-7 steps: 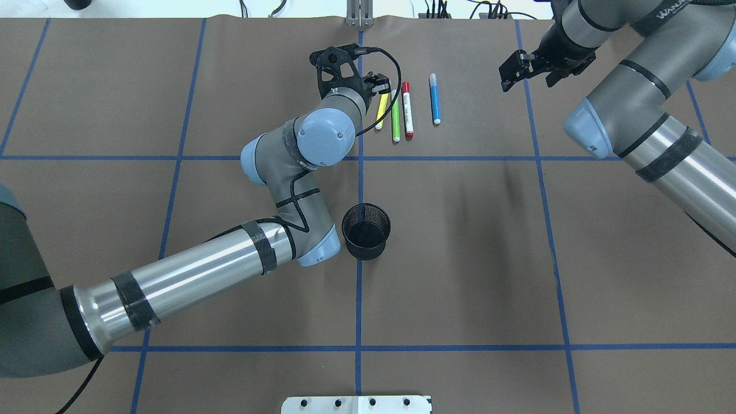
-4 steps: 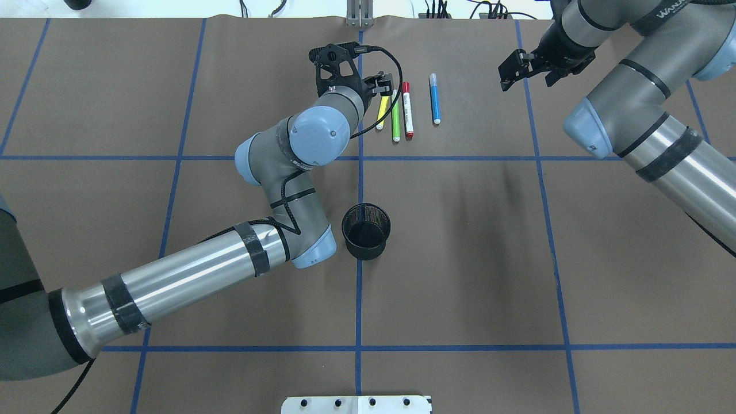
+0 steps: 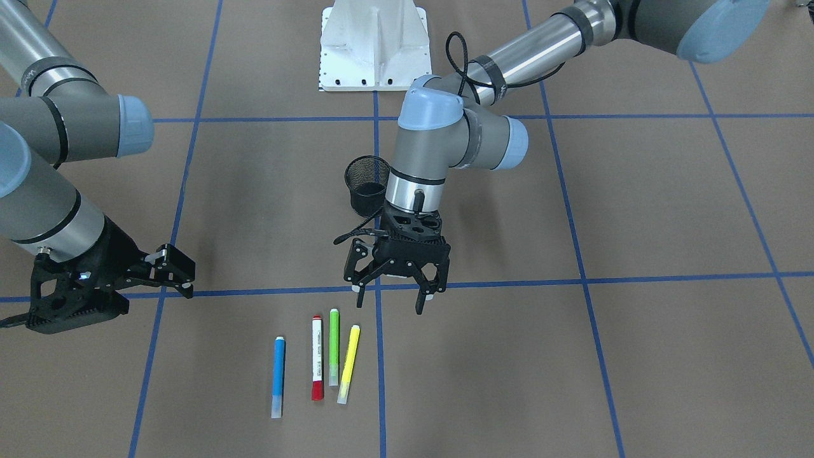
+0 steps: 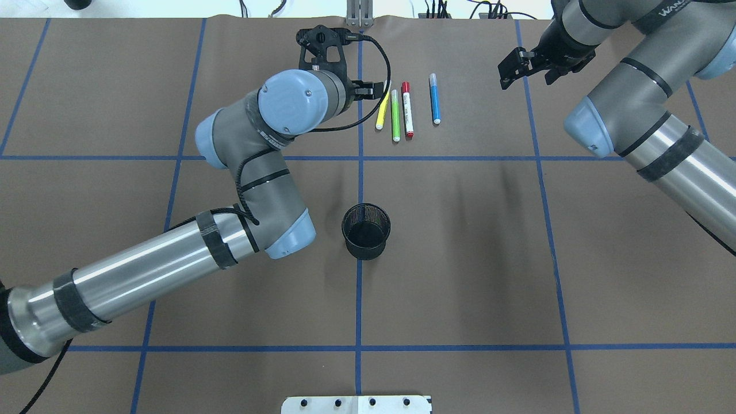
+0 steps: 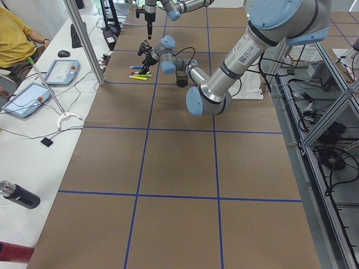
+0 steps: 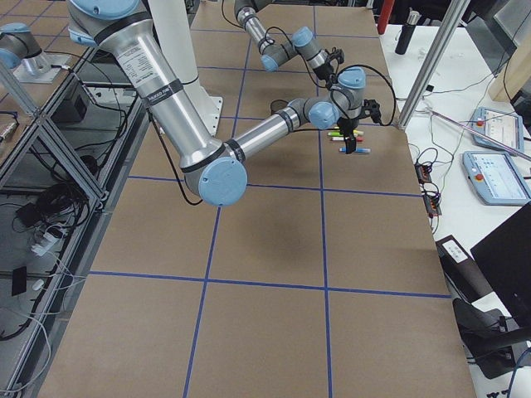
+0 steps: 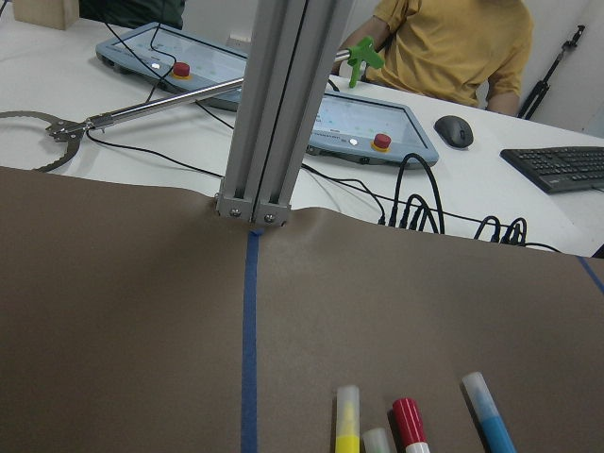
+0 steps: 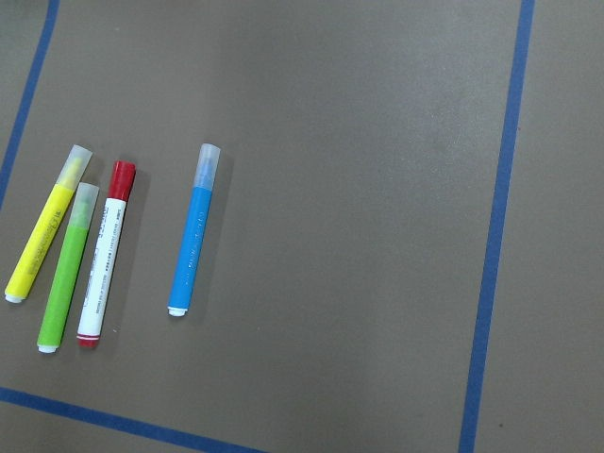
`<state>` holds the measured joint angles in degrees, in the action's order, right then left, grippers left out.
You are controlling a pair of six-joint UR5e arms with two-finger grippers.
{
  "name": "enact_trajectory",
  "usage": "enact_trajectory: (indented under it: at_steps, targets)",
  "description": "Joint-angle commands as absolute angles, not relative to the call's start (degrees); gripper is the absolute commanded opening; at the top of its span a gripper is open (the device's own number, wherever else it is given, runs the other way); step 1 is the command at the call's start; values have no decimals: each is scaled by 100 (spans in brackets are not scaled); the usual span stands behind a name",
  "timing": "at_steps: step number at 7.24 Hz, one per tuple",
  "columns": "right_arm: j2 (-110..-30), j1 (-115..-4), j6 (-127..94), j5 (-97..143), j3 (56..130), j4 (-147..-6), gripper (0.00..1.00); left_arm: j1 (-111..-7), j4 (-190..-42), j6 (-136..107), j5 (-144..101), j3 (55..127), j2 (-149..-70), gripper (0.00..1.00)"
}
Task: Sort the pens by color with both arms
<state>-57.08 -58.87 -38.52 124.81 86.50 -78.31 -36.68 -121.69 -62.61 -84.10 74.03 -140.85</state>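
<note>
Left claw (image 3: 389, 307): open, its fingers are spread wide and nothing is between them. It hangs above the tabletop (image 4: 460, 259) and points aslant, forward and down.
Left claw to pens: the yellow highlighter (image 3: 348, 364) is the nearest pen. In the overhead view the claw is just beside its cap end, on the robot's left side of it. The claw touches no pen. In the left wrist view only the cap ends of the four pens show, at the bottom edge.
Right claw (image 4: 509, 73): open and empty, raised over the tabletop.
Right claw to pens: well apart from the row, on the robot's right side of the blue marker (image 3: 278, 376).
Pens: all four lie flat on the tabletop in one row, caps pointing away from the robot. From the robot's left the order is yellow highlighter, green highlighter (image 3: 333, 347), red-capped marker (image 3: 317, 357), blue marker.
Spacing: the first three are close together, and the yellow one is a little tilted. The green and the red-capped ones lie just beside each other; I cannot tell if they touch. The blue marker lies apart from them.
Mesh cup (image 4: 366, 232): black, upright, on a blue tape line, between the pens and the robot.
Background: a person in a yellow shirt (image 7: 453, 47) sits behind the tabletop.
</note>
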Motion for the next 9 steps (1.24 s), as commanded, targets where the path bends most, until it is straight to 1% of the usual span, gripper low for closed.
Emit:
enact_trajectory:
  at_steps: [1, 3, 4, 5, 7, 8, 9]
  targets:
    - [-5878, -5906, -3815, 12498, 8779, -7831, 99, -4251, -10755, -5339, -9618, 8835, -13424, 100]
    - [-6317, -6099, -3378, 12542, 9060, -7831, 99, -5058, -9586, -4173, -10796, 9892, -12704, 100]
    - [-6572, -6256, -2992, 12559, 9140, -7831, 99, -5471, -9258, -3400, -11228, 10201, -12265, 100]
    - [-6870, -6510, -2458, 12638, 9193, -7831, 99, -6050, -9063, -2549, -11781, 10265, -11843, 100]
    - [-7538, -7273, -1062, 13059, 9176, -7875, 99, -7158, -8791, -721, -12644, 10013, -11086, 100]
    - [-7828, -7643, -480, 13104, 9115, -7945, 99, -7624, -8693, 149, -12830, 9654, -10857, 100]
    - [-7927, -7986, -170, 13157, 8975, -8145, 99, -8047, -8623, 793, -13041, 9094, -10846, 100]
